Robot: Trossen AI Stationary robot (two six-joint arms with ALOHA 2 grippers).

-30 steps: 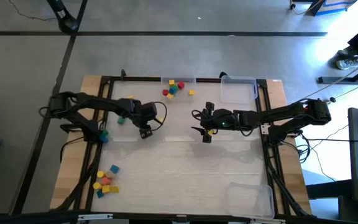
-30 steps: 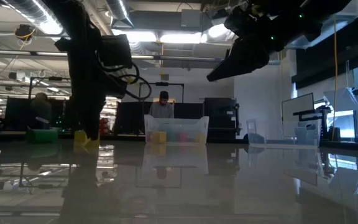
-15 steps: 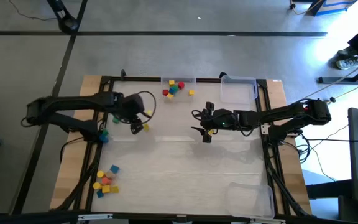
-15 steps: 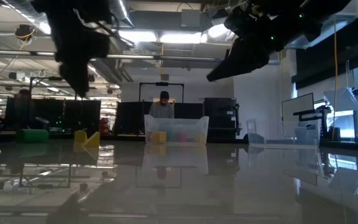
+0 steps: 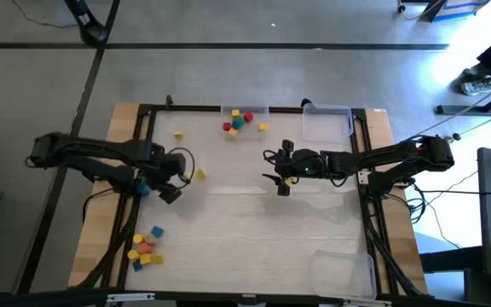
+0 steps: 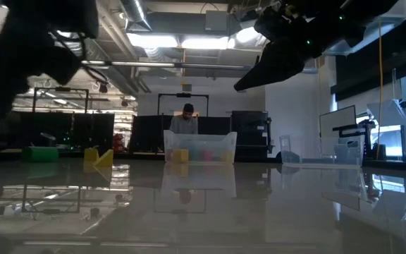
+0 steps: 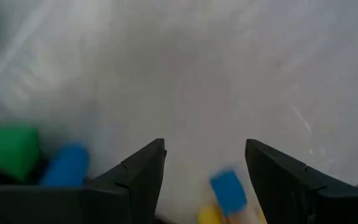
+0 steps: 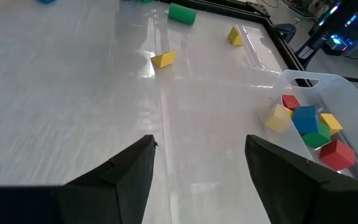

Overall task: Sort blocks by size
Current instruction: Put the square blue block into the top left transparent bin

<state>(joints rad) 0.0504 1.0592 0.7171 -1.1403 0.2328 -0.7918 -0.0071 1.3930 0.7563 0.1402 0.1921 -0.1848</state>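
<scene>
The blocks lie in groups. Several sit in the clear tray (image 5: 244, 112) at the far edge, and they also show in the right wrist view (image 8: 308, 127). One yellow block (image 5: 179, 135) and another yellow block (image 5: 199, 174) lie loose on the table. A green block and a blue block (image 5: 143, 184) lie at the left, and a cluster (image 5: 146, 247) lies near left. My left gripper (image 5: 170, 194) is open and empty, beside the green and blue pair. Its wrist view shows a blue block (image 7: 229, 190) on the table beyond its fingers (image 7: 204, 146). My right gripper (image 5: 284, 183) is open and empty, held above the table's middle.
An empty clear tray (image 5: 326, 122) stands at the far right and another (image 5: 343, 273) at the near right corner. A black frame (image 5: 366, 205) borders the table. A person (image 6: 184, 120) sits beyond the far edge. Bare tabletop lies between the arms.
My left gripper has risen from beside the loose yellow block and gone toward the table's left and near edges, ending by the green and blue pair. My right arm has kept still.
</scene>
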